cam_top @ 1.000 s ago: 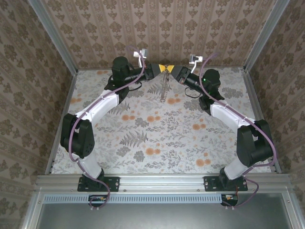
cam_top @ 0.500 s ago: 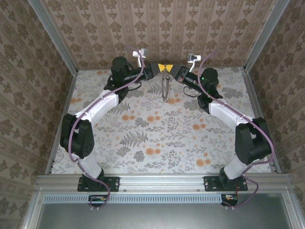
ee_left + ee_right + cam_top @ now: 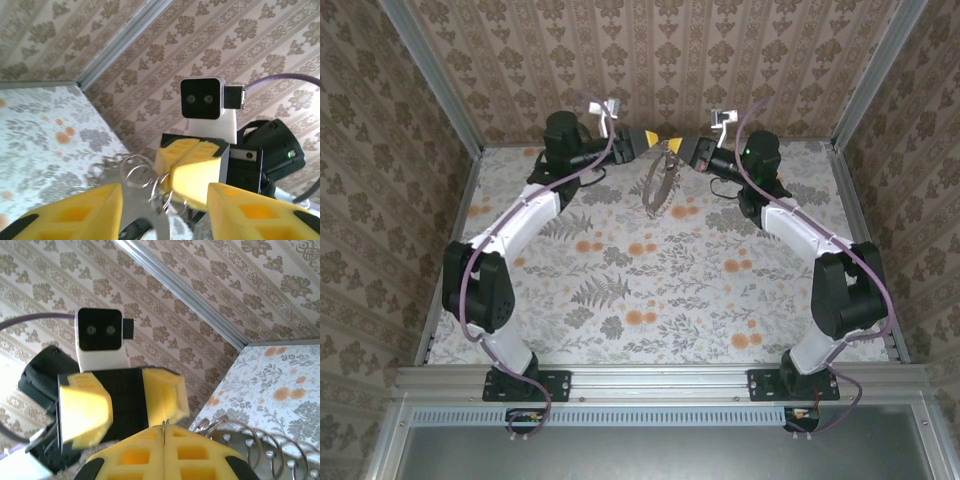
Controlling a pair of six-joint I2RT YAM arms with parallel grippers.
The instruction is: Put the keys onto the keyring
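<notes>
The right tool [image 3: 676, 147] is pinched tight on the top of the keyring [image 3: 658, 188], a big, thin, brownish-grey metal hoop with a bumpy rim. The hoop hangs down from the yellow tips, over the far end of the flowery bench [image 3: 650, 290], and it leans a little. In the right wrist view its two yellow fingers [image 3: 135, 460] press flat together, and a thin wire pokes out between them. The left tool [image 3: 645, 138] faces it, very near. Its blocky yellow fingers [image 3: 75, 212] stand apart and hold nothing.
</notes>
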